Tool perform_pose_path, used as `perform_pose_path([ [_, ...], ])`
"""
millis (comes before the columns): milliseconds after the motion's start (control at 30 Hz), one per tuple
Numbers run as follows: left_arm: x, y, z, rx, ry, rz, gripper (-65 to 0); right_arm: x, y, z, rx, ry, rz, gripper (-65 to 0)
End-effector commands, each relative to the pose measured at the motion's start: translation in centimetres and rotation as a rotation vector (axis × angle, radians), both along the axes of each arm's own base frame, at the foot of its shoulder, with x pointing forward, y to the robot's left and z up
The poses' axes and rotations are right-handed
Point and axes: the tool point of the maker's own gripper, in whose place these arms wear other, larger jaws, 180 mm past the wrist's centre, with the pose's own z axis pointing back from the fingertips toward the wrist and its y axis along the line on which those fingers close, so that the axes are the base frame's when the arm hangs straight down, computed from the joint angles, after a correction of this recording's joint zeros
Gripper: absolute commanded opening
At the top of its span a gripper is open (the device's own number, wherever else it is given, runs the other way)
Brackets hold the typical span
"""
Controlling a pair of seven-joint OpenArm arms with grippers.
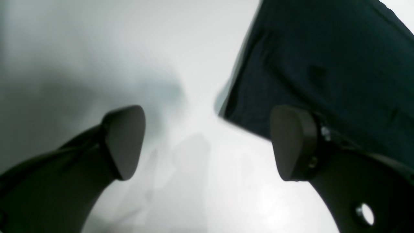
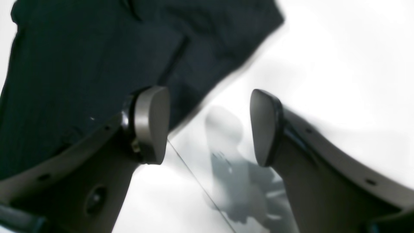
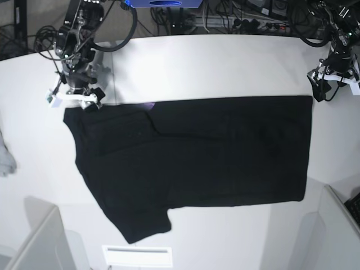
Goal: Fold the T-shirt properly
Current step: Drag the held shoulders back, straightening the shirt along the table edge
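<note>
- One T-shirt (image 3: 191, 163), black and plain on the side that showed, lay folded in half lengthwise across the middle of the white table (image 3: 225, 67); one short sleeve (image 3: 138, 222) stuck out toward the near edge, and a tiny purple fleck showed at its far edge.
- Two grippers were in view, both with jaws standing wide apart and nothing between them.
- The right gripper (image 2: 210, 126) hung over the shirt's far corner on the base view's left; in its wrist view one pad (image 2: 152, 123) stood over black cloth (image 2: 81, 64) and the other over bare tabletop.
- The left gripper (image 1: 207, 142) hung just off the shirt's far corner on the base view's right; in its wrist view the cloth edge (image 1: 323, 64) ran beside one pad (image 1: 291, 142), and the gap between the pads looked down on bare white table. That pad was not touching the cloth.
- One small light grey cloth (image 3: 5, 157) lay at the table's left edge in the base view, well apart from the shirt.
- The table was white and glossy, with soft shadows of the fingers on it and one thin seam line (image 2: 194, 174) in the right wrist view.
- Two pale panels (image 3: 39, 242) rose at the near corners.
- Beyond the far edge lay tangled black cables (image 3: 247, 19) and a blue object (image 3: 163, 3).
</note>
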Motion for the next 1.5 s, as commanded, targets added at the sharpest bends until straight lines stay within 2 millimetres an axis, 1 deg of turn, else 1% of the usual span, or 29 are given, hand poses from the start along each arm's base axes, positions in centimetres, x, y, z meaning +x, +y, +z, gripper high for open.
perform_pose_path([
  [0, 0.3, 0.4, 0.6, 0.007, -0.029, 0.005, -6.3, 0.7, -0.6, 0.6, -0.01, -0.041, -0.018, -27.6],
  [67, 0.1, 0.4, 0.2, -0.002, -0.021, 0.01, -6.3, 0.5, -0.8, -0.5, 0.003, -0.03, -0.038, -27.6],
  [133, 0.2, 0.2, 0.0, -0.008, -0.018, 0.006, -6.3, 0.7, -1.6, -1.2, -0.019, -0.025, -0.045, -27.6],
  [200, 0.2, 0.2, -0.1, -0.009, -0.018, 0.005, -6.3, 0.8, -1.7, -2.0, -0.016, -0.01, -0.047, -27.6],
  [333, 0.1, 0.2, -0.7, -0.026, -0.008, 0.014, -6.3, 1.7, -2.3, -2.9, -0.019, 0.007, -0.044, -27.9],
  [433, -0.3, 0.3, -1.5, -0.044, 0.008, 0.025, -6.3, 2.5, -2.3, -3.4, -0.008, 0.014, -0.044, -27.9],
  [533, -0.4, 0.4, -1.8, -0.05, 0.015, 0.028, -6.3, 2.9, -2.2, -3.7, -0.001, 0.016, -0.045, -27.9],
  [633, -0.1, 0.4, -1.8, -0.053, 0.008, 0.03, -6.3, 2.9, -2.0, -4.3, 0.007, 0.032, -0.044, -28.2],
  [700, 0.1, 0.5, -2.1, -0.059, 0.011, 0.035, -6.3, 2.6, -1.8, -4.9, 0.015, 0.049, -0.044, -29.0],
  [733, 0.2, 0.5, -2.2, -0.063, 0.009, 0.036, -6.3, 2.5, -1.8, -5.2, 0.017, 0.056, -0.045, -31.2],
  [767, 0.4, 0.5, -2.1, -0.064, 0.005, 0.037, -6.3, 2.5, -1.8, -5.3, 0.018, 0.058, -0.044, -35.1],
  [833, 0.4, 0.4, -2.3, -0.071, 0.006, 0.037, -6.3, 2.3, -1.7, -5.5, 0.02, 0.063, -0.044, -45.2],
  [900, 1.0, 0.4, -2.0, -0.073, -0.009, 0.036, -6.3, 2.4, -1.7, -5.5, 0.02, 0.062, -0.04, -57.6],
  [933, 1.4, 0.3, -1.9, -0.076, -0.016, 0.037, -6.3, 2.5, -1.5, -5.4, 0.021, 0.054, -0.028, -65.0],
  [1000, 1.8, 0.3, -1.7, -0.077, -0.026, 0.034, -6.3, 3.0, -0.9, -5.1, 0.025, 0.03, 0.014, -65.0],
  [1067, 2.8, -0.4, -1.7, -0.083, -0.036, 0.013, -6.3, 3.1, -0.5, -5.0, 0.029, 0.016, 0.046, -65.0],
  [1233, 3.9, -2.3, -2.9, -0.119, -0.016, -0.036, -6.4, 2.8, -0.5, -5.1, 0.029, 0.02, 0.046, -65.0],
  [1333, 4.3, -2.1, -3.2, -0.136, -0.022, -0.02, -6.4, 2.9, -0.5, -5.0, 0.028, 0.017, 0.046, -65.0],
  [1433, 4.3, -2.3, -4.0, -0.157, -0.011, -0.013, -6.4, 2.9, -0.6, -5.0, 0.027, 0.016, 0.045, -65.0],
  [1467, 4.7, -2.3, -4.0, -0.163, -0.018, -0.014, -6.4, 2.9, -0.6, -4.9, 0.026, 0.015, 0.045, -65.0],
])
